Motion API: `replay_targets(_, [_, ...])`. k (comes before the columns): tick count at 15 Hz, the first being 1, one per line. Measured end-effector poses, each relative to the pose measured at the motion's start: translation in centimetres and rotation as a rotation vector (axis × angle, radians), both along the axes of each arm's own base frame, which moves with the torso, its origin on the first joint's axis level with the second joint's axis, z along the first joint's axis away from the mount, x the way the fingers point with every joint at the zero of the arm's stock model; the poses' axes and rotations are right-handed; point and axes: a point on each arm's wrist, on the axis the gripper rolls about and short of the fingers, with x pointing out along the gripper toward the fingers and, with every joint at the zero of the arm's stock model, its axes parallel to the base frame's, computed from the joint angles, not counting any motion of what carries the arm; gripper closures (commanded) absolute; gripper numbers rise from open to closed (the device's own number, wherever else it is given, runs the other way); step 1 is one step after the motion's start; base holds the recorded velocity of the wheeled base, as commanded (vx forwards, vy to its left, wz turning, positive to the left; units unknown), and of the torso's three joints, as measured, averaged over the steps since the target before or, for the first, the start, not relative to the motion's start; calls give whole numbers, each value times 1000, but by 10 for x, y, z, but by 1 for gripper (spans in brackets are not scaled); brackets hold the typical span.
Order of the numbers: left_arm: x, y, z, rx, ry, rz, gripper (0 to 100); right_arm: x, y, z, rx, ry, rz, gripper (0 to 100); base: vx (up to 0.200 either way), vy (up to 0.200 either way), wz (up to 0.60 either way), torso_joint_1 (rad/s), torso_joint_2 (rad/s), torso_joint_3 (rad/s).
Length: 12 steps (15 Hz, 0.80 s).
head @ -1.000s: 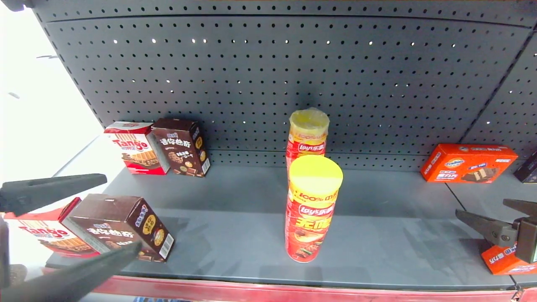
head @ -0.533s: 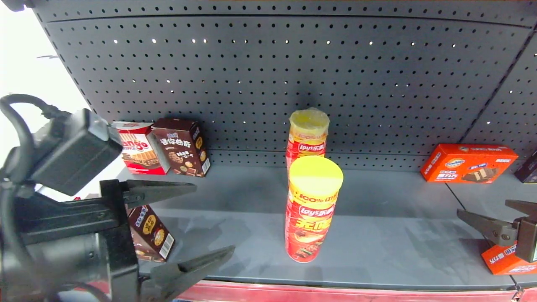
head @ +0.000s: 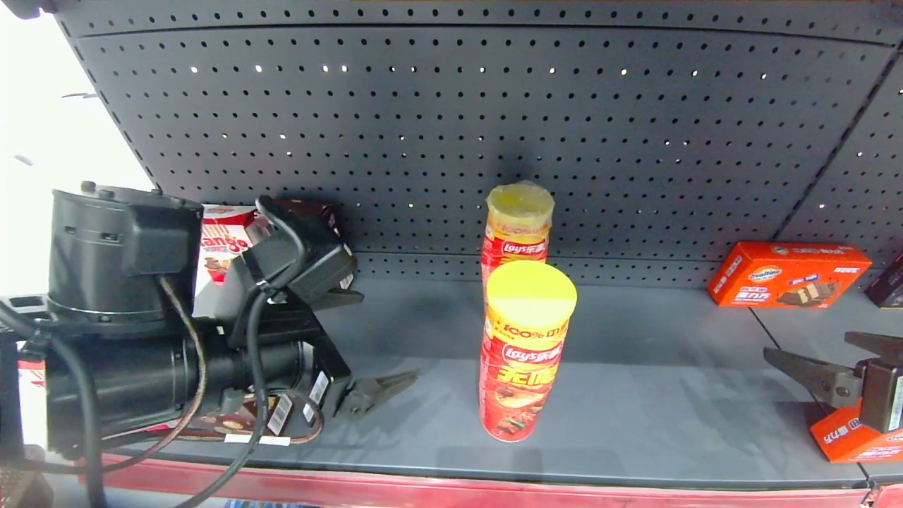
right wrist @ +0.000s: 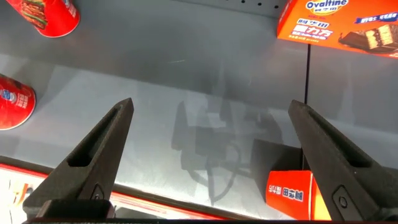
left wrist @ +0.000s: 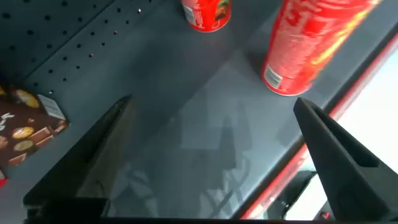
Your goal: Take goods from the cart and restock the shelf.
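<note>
Shelf (head: 635, 395): grey deck.
Front chip canister (head: 528, 353): upright, mid-shelf, near the front edge.
Rear chip canister (head: 517, 226): upright at its 12 o'clock, by the back panel.
Left gripper (head: 388, 337): at the front canister's 9 o'clock, claw spread wide over bare deck.
Right gripper (head: 808, 346): at 3 o'clock, claw likewise apart.
Orange box (head: 786, 274): at 2 o'clock, well apart.

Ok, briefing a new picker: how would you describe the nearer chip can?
On the grey metal shelf, before the perforated back panel, two tall red cylindrical cans stand mid-shelf, one behind the other. It is the front can: its yellow lid is flat and smooth, while the rear can has a crinkled top.
</note>
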Motion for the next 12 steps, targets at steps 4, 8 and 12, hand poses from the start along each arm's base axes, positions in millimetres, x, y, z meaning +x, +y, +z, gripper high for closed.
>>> replay_targets(4, [20,-11,-3,12,11,10,0,2,0,-2,-2,10,-5,0,0,0,0,0,0,0])
replay_targets(8, [35,-25,-4,15,14,-1,0,2,-1,-3,-3,14,-12,0,0,0,0,0,0,0])
replay_targets(12, [38,-35,-6,19,18,-25,0,2,-1,-4,-4,19,-13,0,0,0,0,0,0,0])
